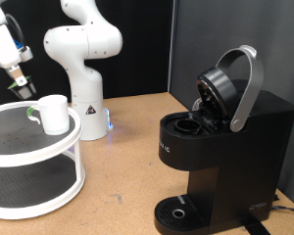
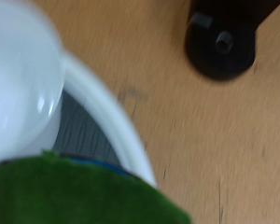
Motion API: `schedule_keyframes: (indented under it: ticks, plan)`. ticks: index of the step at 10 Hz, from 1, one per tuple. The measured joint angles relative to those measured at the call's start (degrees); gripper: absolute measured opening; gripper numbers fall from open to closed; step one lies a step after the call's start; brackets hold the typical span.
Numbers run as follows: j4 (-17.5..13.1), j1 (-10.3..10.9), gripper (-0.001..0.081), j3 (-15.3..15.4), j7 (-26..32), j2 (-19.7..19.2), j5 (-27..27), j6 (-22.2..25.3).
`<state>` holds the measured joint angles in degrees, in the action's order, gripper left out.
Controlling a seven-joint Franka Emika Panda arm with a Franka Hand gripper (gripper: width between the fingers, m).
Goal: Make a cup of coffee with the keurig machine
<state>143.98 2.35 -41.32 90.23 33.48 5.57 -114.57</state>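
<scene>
Exterior view. The keurig machine (image 1: 220,147) stands on the wooden table (image 1: 127,147) at the right of the scene, its silver-grey arched handle raised and the lid tilted open above the pod chamber; the circular drip tray (image 1: 178,211) lies at its near base with nothing on it. At the left, a white two-tier round stand (image 1: 34,166) carries the cup (image 1: 54,114) on its dark upper shelf, upright, near the shelf's right rim. The cup's green handle is on its left. The gripper (image 1: 24,86) hangs above the upper shelf, just left of and above the cup, apart from it; whether its fingers are spread or pressed together cannot be told here. A white robot arm base (image 1: 83,59) stands behind the stand.

Wrist view. The picture is blurred. A green mass (image 2: 75,196) fills the foreground; its identity cannot be told. The cup (image 2: 19,79) appears as a pale rounded shape on the stand, whose white rim (image 2: 107,117) curves past the dark shelf. Across bare table, the machine's drip tray (image 2: 221,42) shows well apart. The fingers do not show.
</scene>
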Motion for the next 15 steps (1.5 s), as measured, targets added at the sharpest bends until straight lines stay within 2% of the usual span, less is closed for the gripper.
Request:
schedule_keyframes:
  ticks: [1, 3, 5, 7, 9, 10, 12, 15]
  plan:
    - [-0.6, 1.2, 0.0477, -0.6, -1.2, -0.1, 5.0, 2.0]
    - [-1.7, 4.3, 0.0477, -0.3, -6.5, -0.4, 12.9, 2.8]
    - [-3.1, 7.4, 0.0477, 0.4, -8.9, -1.2, 17.2, 2.8]
    - [-4.4, 9.8, 0.0477, 1.7, -9.4, -2.4, 19.1, 0.8]
    - [-5.7, 11.2, 0.0477, 3.0, -10.9, -4.6, 19.9, -1.9]
    - [-5.7, 11.2, 0.0477, 2.8, -10.7, -4.6, 19.9, -1.1]
    - [-7.1, 11.3, 0.0477, 2.3, -12.3, -4.7, 20.2, 5.6]
    - [-11.9, 13.4, 0.0477, 3.4, -20.7, -6.4, 24.0, 9.8]
